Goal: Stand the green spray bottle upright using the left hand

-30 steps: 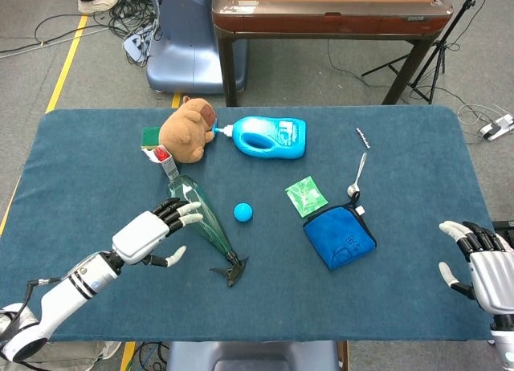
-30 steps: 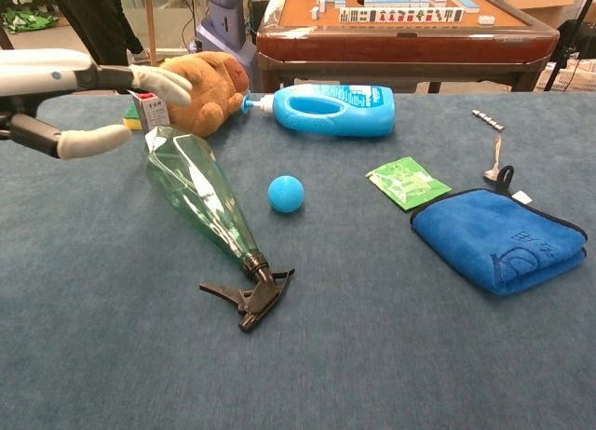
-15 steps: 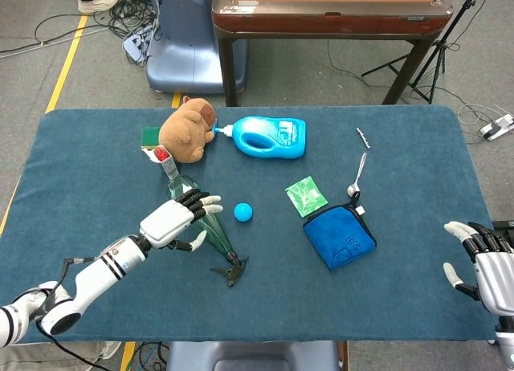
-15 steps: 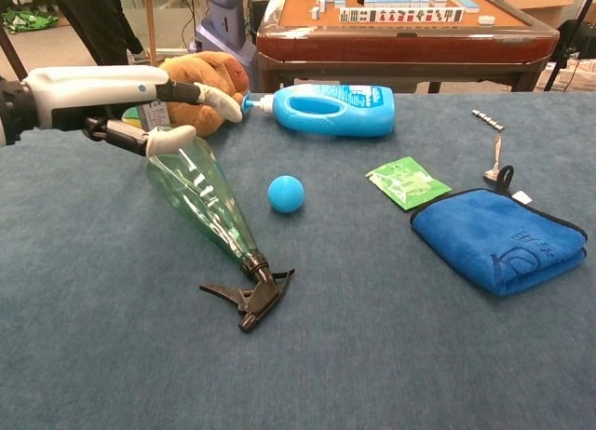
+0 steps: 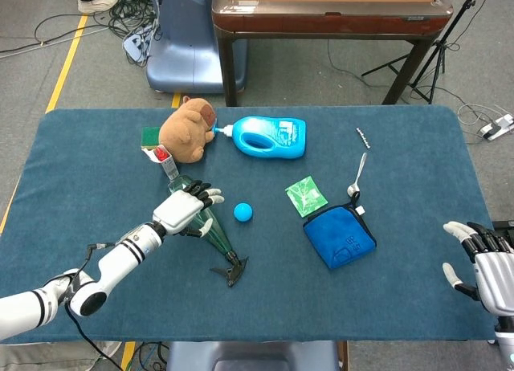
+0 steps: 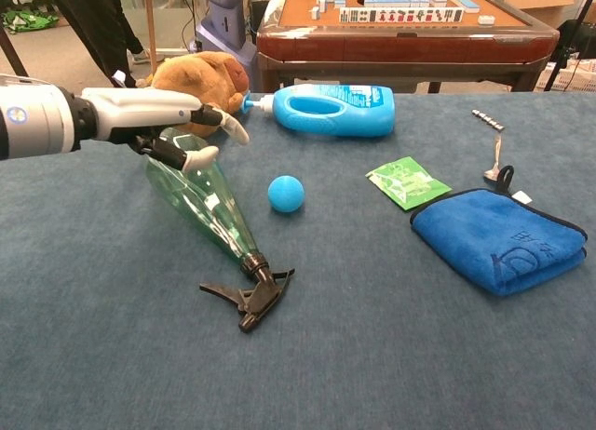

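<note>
The green spray bottle (image 5: 210, 226) lies on its side on the blue tablecloth, with its wide base toward the plush toy. Its black trigger head (image 5: 231, 271) points at the table's front edge. In the chest view the bottle (image 6: 209, 205) runs diagonally down to the trigger head (image 6: 251, 296). My left hand (image 5: 183, 210) sits over the bottle's wide end, fingers spread above it and the thumb low beside it (image 6: 177, 123). No firm grip shows. My right hand (image 5: 482, 262) hangs with its fingers apart at the table's right front corner, holding nothing.
A blue ball (image 5: 243, 211) lies just right of the bottle. Behind the bottle are a brown plush toy (image 5: 186, 130), a small red-capped box (image 5: 166, 162) and a blue detergent bottle (image 5: 269, 136) on its side. A green packet (image 5: 306, 196), a blue cloth (image 5: 339, 236) and a spoon (image 5: 357, 177) lie to the right.
My left hand has travelled rightward from beside the bottle to over its wide end. The bottle has not moved. The right hand barely shifted.
</note>
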{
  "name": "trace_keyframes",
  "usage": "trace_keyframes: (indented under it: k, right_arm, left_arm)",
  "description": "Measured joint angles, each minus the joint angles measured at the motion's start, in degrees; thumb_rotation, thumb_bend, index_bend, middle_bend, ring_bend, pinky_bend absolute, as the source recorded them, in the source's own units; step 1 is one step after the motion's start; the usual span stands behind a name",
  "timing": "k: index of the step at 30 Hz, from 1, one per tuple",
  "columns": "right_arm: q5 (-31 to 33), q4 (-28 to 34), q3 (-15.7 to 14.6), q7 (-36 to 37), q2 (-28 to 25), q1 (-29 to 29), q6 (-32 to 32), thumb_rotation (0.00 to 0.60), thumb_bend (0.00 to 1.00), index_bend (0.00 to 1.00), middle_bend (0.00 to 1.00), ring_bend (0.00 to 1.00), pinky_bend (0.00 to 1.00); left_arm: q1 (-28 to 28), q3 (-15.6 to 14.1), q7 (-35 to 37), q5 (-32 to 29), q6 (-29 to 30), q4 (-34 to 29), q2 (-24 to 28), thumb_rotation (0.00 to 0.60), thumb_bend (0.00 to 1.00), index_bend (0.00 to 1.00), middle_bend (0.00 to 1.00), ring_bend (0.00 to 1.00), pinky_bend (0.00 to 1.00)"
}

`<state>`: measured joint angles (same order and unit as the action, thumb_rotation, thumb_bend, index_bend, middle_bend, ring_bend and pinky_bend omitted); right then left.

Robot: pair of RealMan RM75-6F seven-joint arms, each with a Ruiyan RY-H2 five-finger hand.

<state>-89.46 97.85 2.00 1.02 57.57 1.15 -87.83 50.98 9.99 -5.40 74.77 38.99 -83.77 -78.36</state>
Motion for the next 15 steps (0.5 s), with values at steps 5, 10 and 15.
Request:
trace_keyframes:
  k: [5, 10, 15]
  right_arm:
    - [0.54, -0.19, -0.11, 0.19, -0.19, -0.49, -0.28, 0.600, 0.34, 0.22, 0.24, 0.13, 0.19]
    - [0.48, -0.33, -0.15, 0.48, -0.21, -0.69, -0.57, 0.600, 0.34, 0.22, 0.24, 0.13, 0.19]
    - [0.53, -0.48, -0.26, 0.65, -0.22, -0.91, -0.66, 0.600, 0.34, 0.22, 0.24, 0.13, 0.19]
  left_arm:
    - [1.69, 0.21, -4.92, -6.40, -1.63, 1.72, -1.41, 0.195, 0.57, 0.15, 0.12, 0.03, 0.00]
    - [3.28, -0.25, -10.34, -14.08, -2.41, 3.35, -2.40, 0.161, 0.57, 0.16, 0.14, 0.03, 0.00]
    - [4.76, -1.62, -15.63, -21.60, -2.56, 4.28, -2.43, 0.139, 0.57, 0.21, 0.20, 0.04, 0.00]
